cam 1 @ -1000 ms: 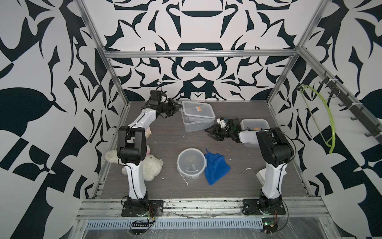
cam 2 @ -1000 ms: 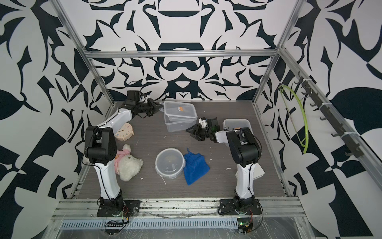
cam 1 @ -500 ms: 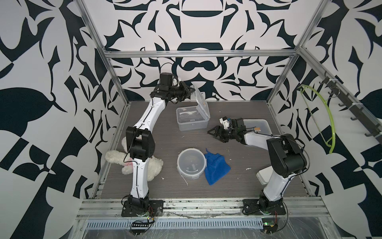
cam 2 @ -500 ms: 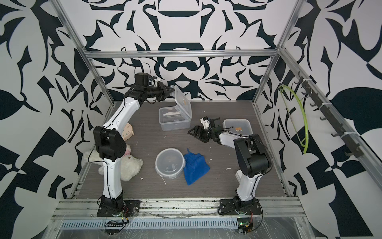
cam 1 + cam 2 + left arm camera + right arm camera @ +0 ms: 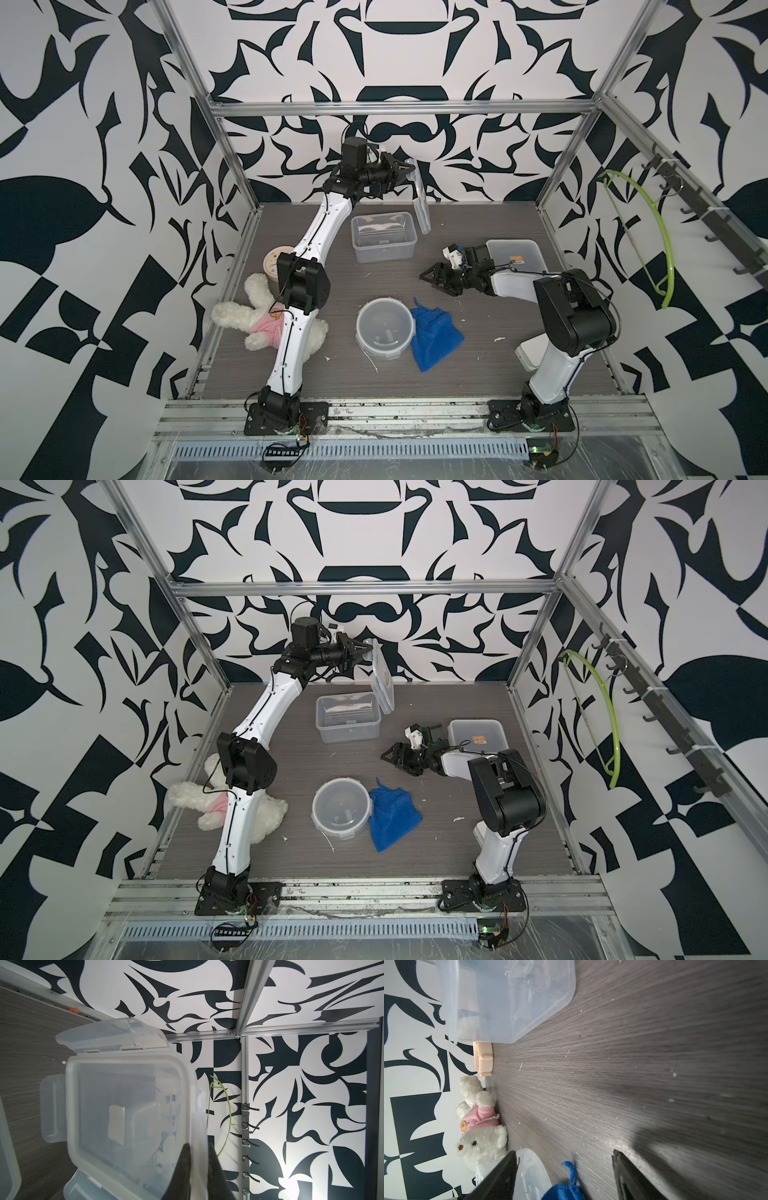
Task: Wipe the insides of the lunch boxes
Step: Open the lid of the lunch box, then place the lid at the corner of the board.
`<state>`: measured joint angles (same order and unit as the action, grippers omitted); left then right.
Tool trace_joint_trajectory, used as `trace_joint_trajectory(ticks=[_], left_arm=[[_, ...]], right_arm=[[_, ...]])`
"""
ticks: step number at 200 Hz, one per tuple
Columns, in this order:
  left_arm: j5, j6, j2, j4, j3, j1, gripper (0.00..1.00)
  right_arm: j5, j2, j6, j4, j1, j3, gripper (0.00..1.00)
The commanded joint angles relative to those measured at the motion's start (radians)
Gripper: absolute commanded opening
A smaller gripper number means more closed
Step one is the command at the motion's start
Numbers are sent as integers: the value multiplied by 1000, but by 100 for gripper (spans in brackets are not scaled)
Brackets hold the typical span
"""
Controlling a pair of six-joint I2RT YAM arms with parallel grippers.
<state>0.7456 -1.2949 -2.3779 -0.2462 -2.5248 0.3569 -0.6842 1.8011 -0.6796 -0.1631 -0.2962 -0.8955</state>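
The rectangular lunch box [image 5: 383, 239] [image 5: 348, 719] stands open at the back of the table. Its clear lid [image 5: 420, 203] [image 5: 384, 683] [image 5: 128, 1105] hangs on edge in the air beside it, with my left gripper [image 5: 409, 168] [image 5: 368, 646] [image 5: 198, 1159] shut on its rim. The round lunch box [image 5: 384, 328] [image 5: 341, 808] [image 5: 533, 1172] sits lidded near the front, a blue cloth [image 5: 434, 336] [image 5: 392, 814] [image 5: 564, 1186] touching it. The square lunch box [image 5: 515, 255] [image 5: 478, 735], lidded with an orange sticker, is at the right. My right gripper [image 5: 428, 276] [image 5: 388, 756] [image 5: 564, 1151] is open, low over bare table beyond the cloth.
A white plush toy [image 5: 257, 320] [image 5: 479, 1126] and a beige round clock [image 5: 274, 264] [image 5: 483, 1057] lie by the left wall. A white flat piece [image 5: 530, 351] lies beside the right arm's base. A green hanger [image 5: 648, 232] hangs on the right wall rail.
My left arm has risen, lifting the lid off the rectangular lunch box and tipping it upright. My right gripper has opened wider and shifted slightly toward the front.
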Motion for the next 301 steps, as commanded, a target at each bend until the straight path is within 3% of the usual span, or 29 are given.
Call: trace_joint_trajectory(ticks=[1, 25, 86, 139, 233, 301], left_arm=[[40, 9, 83, 92, -57, -59, 6], [43, 89, 187, 33, -29, -151, 7], [-53, 363, 464, -212, 251, -430, 8], [-135, 544, 467, -321, 378, -569, 8], [-429, 795, 322, -535, 398, -580, 9], [-448, 839, 133, -596, 327, -448, 19]], right_arm=[[11, 5, 31, -1, -3, 7, 73], [7, 39, 40, 1, -3, 3, 72], [0, 100, -3, -44, -3, -6, 70], [-1, 101, -4, -19, -3, -24, 70], [21, 122, 11, 55, -3, -72, 69], [29, 121, -8, 57, -4, -69, 69]])
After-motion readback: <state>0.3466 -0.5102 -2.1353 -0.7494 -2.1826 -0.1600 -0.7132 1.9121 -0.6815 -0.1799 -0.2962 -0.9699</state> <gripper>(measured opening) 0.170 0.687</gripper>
